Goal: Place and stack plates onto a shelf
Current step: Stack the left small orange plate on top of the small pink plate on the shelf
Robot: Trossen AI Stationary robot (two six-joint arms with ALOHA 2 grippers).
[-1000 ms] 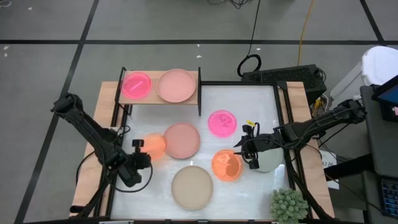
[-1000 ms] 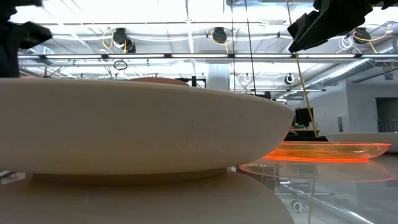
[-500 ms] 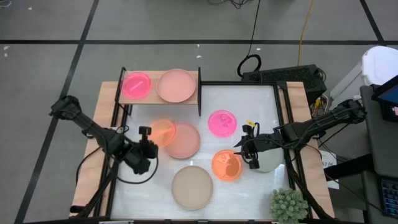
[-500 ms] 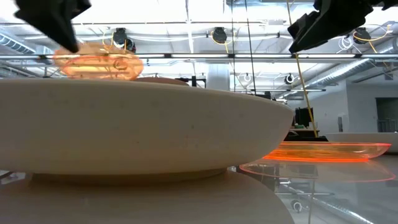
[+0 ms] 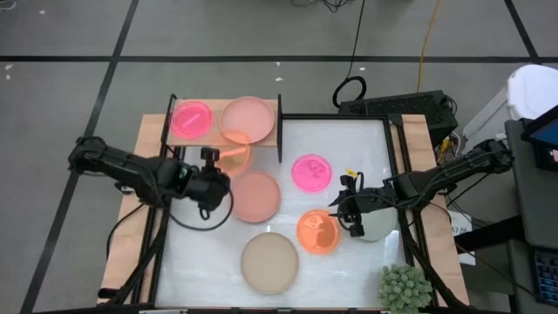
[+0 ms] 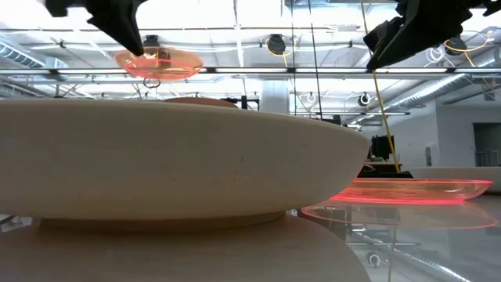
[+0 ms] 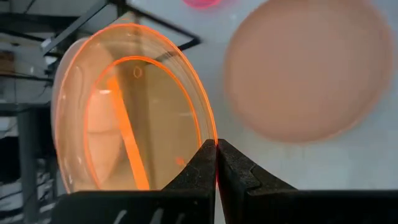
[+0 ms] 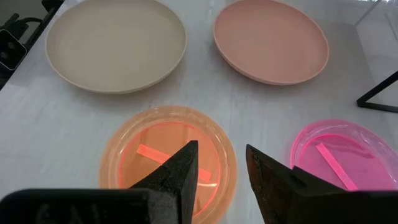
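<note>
My left gripper [image 5: 214, 170] is shut on a small translucent orange plate [image 5: 234, 153], held in the air just in front of the shelf [image 5: 261, 139]. It also shows high in the low view [image 6: 159, 63]. The light-wood shelf carries a neon pink small plate [image 5: 191, 118] and a large dusty-pink plate [image 5: 248, 119]. My right gripper [image 8: 221, 171] is open above the far right rim of a second orange plate [image 8: 168, 155] lying on the table, touching nothing that I can see. My left gripper pinches the orange plate's rim [image 7: 211, 134] between its two fingers, one above and one below. The fingers come slanting down from the table's left and near side. The plate is lifted clear of the table and roughly level, reaching out beyond the fingertips toward the shelf.
On the white table lie a large dusty-pink plate [image 5: 255, 196], a large beige plate [image 5: 269, 262], a neon pink small plate [image 5: 310, 172] and a grey plate [image 5: 379, 228] under my right arm. A spiky green plant [image 5: 404, 288] stands at the near right corner.
My left gripper has gone up and toward the table's far edge, to the shelf, carrying the orange plate. The plate has been lifted clear of the table from beside the dusty-pink plate and now hangs at the shelf's front edge.
</note>
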